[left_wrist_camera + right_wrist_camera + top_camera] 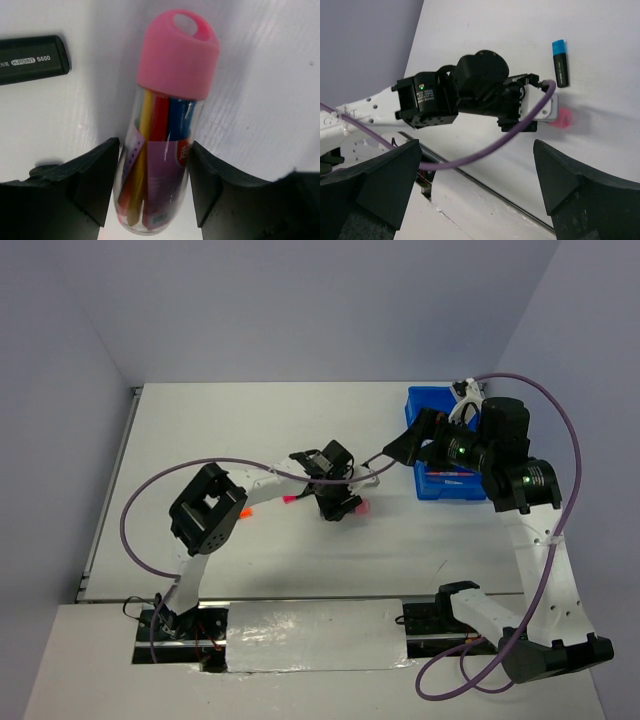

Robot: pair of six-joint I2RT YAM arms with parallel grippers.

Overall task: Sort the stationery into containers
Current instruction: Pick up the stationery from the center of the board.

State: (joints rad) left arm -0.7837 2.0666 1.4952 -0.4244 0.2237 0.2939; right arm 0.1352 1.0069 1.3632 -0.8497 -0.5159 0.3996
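The pink patterned tube (pixel 165 120), clear with a pink cap and coloured pens inside, lies on the white table between my left gripper's (pixel 155 167) fingers (pixel 102 172), which are still closing on it. In the top view the left gripper (pixel 340 505) is at mid-table and the pink cap (pixel 362 507) sticks out to its right. My right gripper (pixel 408 443) is open and empty, raised by the left edge of the blue tray (pixel 432 487). A blue-capped highlighter (pixel 560 62) lies beyond the left wrist. The patterned discs are not in view.
An orange-capped highlighter (pixel 245 512) and a pink-capped one (pixel 290 499) lie under the left forearm. A black highlighter body (pixel 30 60) lies left of the tube. The left arm's purple cable (pixel 485 150) hangs across the right wrist view. Walls enclose the table.
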